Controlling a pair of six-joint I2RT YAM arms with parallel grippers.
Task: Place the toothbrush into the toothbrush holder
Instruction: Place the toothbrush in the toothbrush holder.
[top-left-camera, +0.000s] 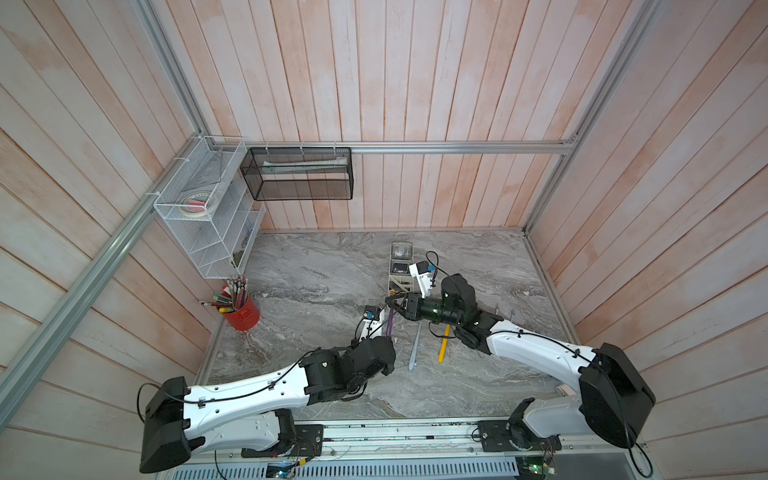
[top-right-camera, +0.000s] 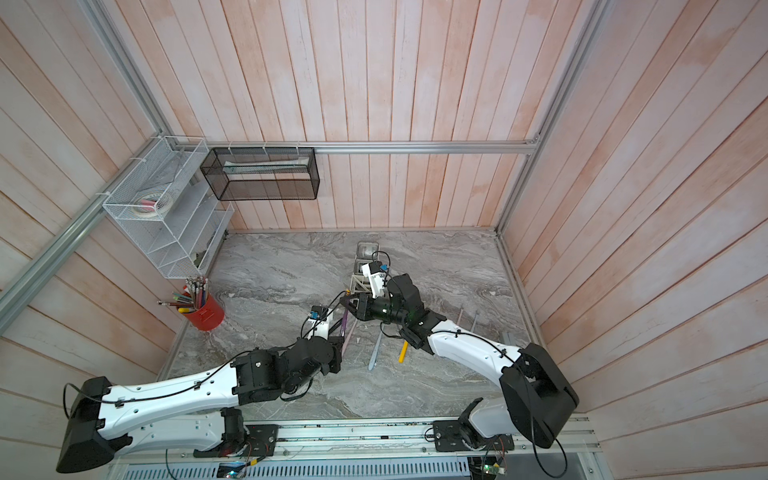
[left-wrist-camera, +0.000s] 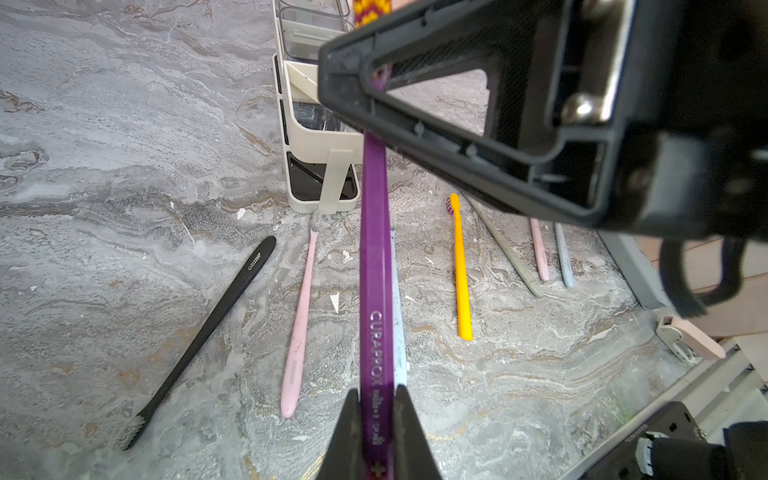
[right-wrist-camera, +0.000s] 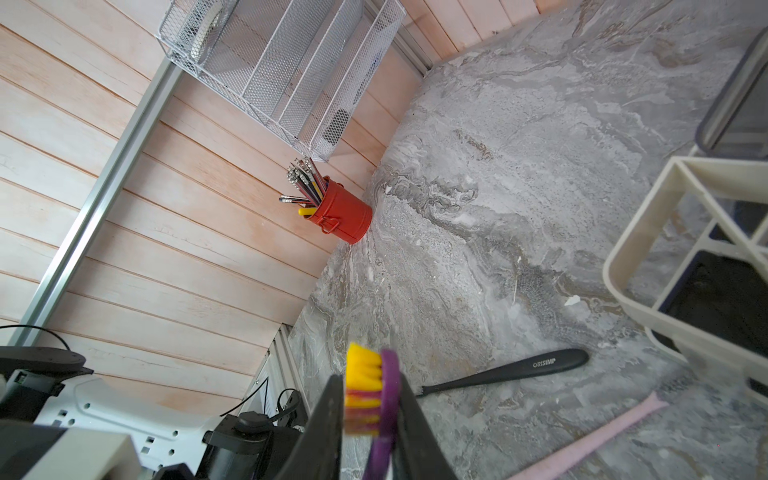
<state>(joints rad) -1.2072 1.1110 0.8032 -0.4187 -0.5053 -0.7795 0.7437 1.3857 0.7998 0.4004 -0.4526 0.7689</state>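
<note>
Left tool (left-wrist-camera: 376, 399) clamps narrow on the handle end of the purple toothbrush (left-wrist-camera: 374, 249), held above the bench (left-wrist-camera: 124, 208). Right tool (right-wrist-camera: 370, 380) is closing around its neck, just near of the toothbrush holder (left-wrist-camera: 332, 174) standing upright mid-bench, brush outside it.

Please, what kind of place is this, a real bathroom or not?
Likely a robot test cell staged as a bathroom counter: plank walls on an aluminium frame, a marble-look top, and a toothbrush holder with toothbrushes lying beside it.
</note>
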